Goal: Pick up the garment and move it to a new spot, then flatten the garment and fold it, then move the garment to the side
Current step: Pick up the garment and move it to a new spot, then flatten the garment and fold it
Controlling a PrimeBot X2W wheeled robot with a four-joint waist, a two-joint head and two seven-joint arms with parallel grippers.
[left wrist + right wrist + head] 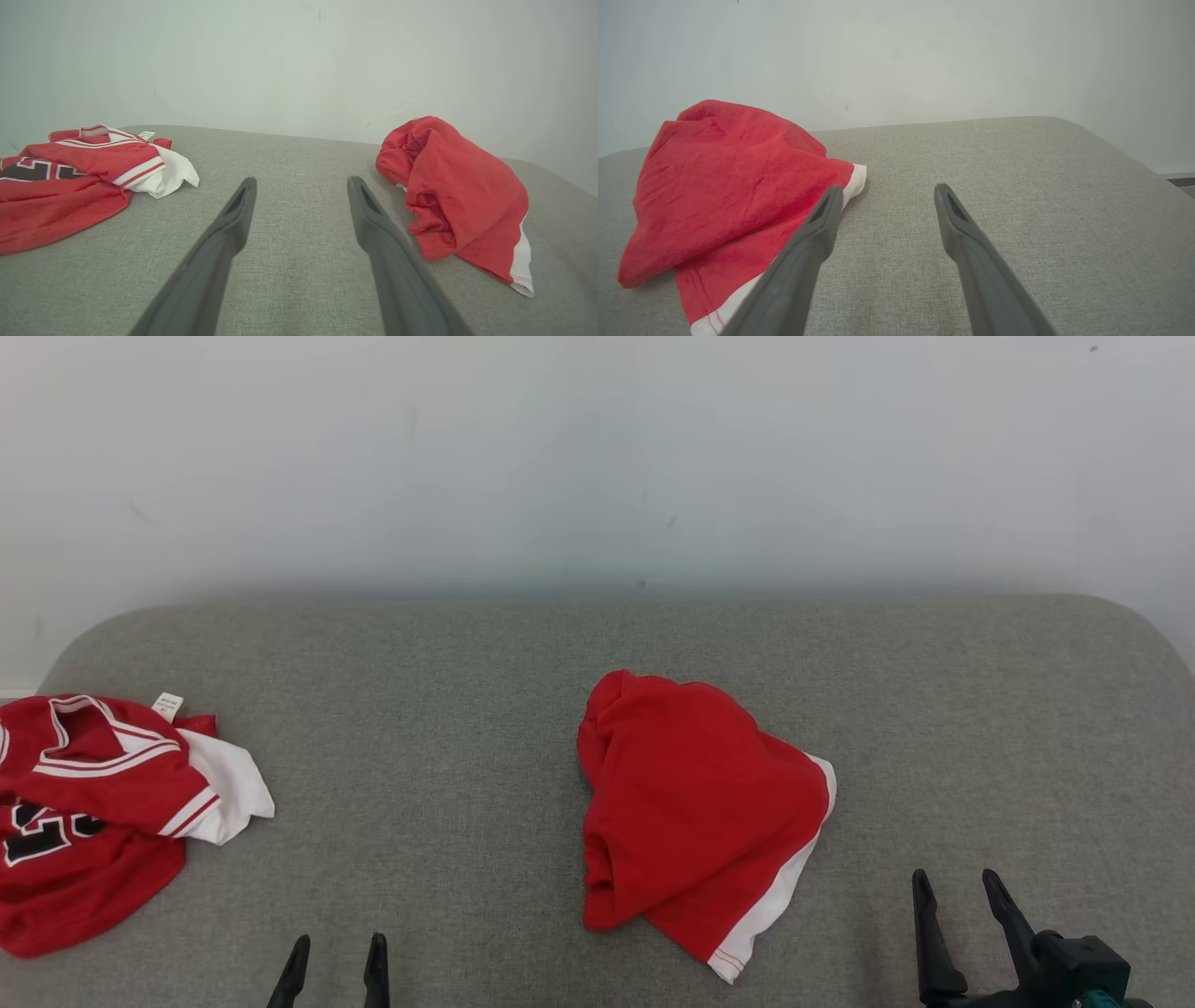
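**A:** Where does the garment lie?

**B:** The crumpled red cloth garment with a white side stripe (695,812) sits in a loose heap near the middle of the grey fabric-covered table (448,709), a little right of centre. Its bunched red end points to the far side. The white-striped hem trails toward the near right.

**A:** Is it flat?

**B:** No. In the left wrist view it stands up in folds, with a rumpled opening on its left side.

**A:** And the claws?

**B:** The right claw (954,877) is at the near right edge, just right of the garment's hem and apart from it. Its two dark fingers are spread wide and there is only table between them. The left claw (339,941) is at the near edge, left of the garment and well apart from it. Its fingers are likewise parted wide and it has hold of nothing.

**A:** Anything else on the table?

**B:** At the far left lies a red mesh jersey with white trim and black lettering (93,812), also rumpled. Part of it runs off the left edge of the head view. A small white tag (168,705) shows at its far side, and a white fold sticks out to its right. It is well apart from the garment.

**A:** Behind all that?

**B:** A plain pale wall (597,457) rises along the table's far edge.
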